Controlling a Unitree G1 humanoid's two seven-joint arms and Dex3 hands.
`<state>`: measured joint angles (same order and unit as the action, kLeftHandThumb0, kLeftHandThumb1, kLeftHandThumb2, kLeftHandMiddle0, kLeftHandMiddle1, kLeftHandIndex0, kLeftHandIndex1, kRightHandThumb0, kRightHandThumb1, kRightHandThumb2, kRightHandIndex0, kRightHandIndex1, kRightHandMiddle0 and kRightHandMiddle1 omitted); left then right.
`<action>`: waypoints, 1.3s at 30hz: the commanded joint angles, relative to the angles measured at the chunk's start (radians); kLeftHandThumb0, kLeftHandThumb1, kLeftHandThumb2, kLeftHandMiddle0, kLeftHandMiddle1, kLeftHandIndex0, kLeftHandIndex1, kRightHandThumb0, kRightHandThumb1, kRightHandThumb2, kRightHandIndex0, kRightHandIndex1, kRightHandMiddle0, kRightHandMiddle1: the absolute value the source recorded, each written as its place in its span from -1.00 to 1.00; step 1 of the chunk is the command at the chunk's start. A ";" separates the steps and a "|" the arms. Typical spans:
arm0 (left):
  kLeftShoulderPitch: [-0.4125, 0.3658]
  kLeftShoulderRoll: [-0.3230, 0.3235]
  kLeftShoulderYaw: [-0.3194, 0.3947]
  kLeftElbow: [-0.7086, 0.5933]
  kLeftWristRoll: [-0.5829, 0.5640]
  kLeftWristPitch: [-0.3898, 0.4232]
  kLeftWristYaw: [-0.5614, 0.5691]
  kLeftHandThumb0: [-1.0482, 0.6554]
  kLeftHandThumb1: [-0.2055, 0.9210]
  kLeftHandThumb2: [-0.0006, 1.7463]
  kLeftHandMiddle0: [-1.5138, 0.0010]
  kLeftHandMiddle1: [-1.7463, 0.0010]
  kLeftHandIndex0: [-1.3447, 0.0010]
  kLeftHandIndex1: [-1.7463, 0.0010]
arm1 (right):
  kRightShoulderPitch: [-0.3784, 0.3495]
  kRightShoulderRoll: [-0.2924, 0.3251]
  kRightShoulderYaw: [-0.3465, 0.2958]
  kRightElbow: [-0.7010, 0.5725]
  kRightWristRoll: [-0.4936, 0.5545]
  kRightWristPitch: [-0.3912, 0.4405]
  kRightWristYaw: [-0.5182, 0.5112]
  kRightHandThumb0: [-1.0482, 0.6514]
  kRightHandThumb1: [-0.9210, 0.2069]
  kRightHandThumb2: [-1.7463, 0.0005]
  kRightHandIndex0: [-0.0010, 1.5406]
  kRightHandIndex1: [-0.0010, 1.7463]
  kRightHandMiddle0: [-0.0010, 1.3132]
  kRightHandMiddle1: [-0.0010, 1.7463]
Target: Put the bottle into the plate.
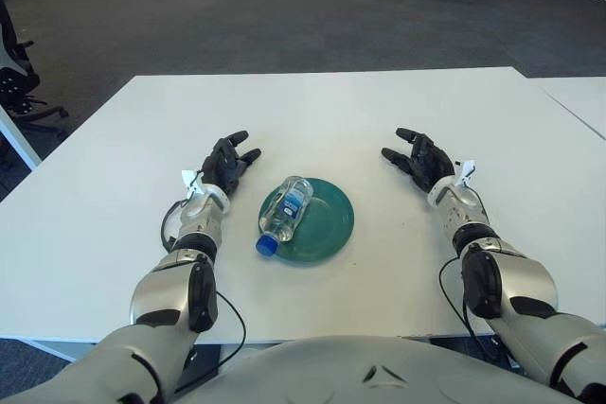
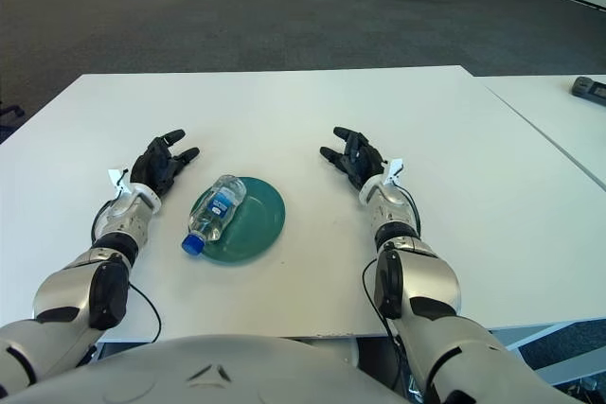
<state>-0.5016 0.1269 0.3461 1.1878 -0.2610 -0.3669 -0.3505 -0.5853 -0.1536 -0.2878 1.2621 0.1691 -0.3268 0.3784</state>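
Observation:
A clear plastic bottle [image 1: 284, 214] with a blue cap and blue label lies on its side on the green plate [image 1: 327, 224]. Its cap end sticks out over the plate's front left rim. My left hand [image 1: 228, 162] is just left of the plate, fingers spread, holding nothing. My right hand [image 1: 413, 157] is to the right of the plate, fingers spread, holding nothing. Both hands are apart from the bottle and the plate.
The white table [image 1: 322, 101] stretches wide around the plate. A second white table [image 2: 559, 111] adjoins on the right with a dark device [image 2: 589, 89] on it. An office chair [image 1: 14, 73] stands off the table's left edge.

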 commanded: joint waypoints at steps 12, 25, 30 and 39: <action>0.018 0.017 -0.016 0.024 0.027 -0.006 -0.009 -0.83 1.00 0.09 0.40 0.16 0.77 -0.31 | 0.062 0.030 0.061 0.034 -0.079 -0.024 -0.064 -0.66 -1.00 0.03 -0.27 -0.95 -0.84 0.03; 0.005 0.020 -0.035 0.040 0.053 0.001 0.000 -0.83 1.00 0.10 0.42 0.16 0.80 -0.30 | 0.062 0.027 0.079 0.043 -0.092 -0.031 -0.086 -0.66 -1.00 0.03 -0.30 -0.97 -0.85 -0.01; 0.002 0.022 -0.041 0.046 0.058 0.000 0.003 -0.84 1.00 0.10 0.42 0.15 0.80 -0.30 | 0.060 0.026 0.084 0.044 -0.092 -0.031 -0.087 -0.67 -1.00 0.01 -0.30 -0.97 -0.85 -0.02; -0.002 0.023 -0.042 0.053 0.056 -0.001 -0.003 -0.84 1.00 0.08 0.43 0.14 0.79 -0.30 | 0.058 0.025 0.088 0.049 -0.092 -0.028 -0.089 -0.67 -1.00 0.01 -0.30 -0.98 -0.84 -0.02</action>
<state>-0.5053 0.1458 0.3114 1.2179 -0.2195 -0.3943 -0.3523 -0.5651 -0.1400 -0.2097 1.2760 0.0992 -0.4067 0.2951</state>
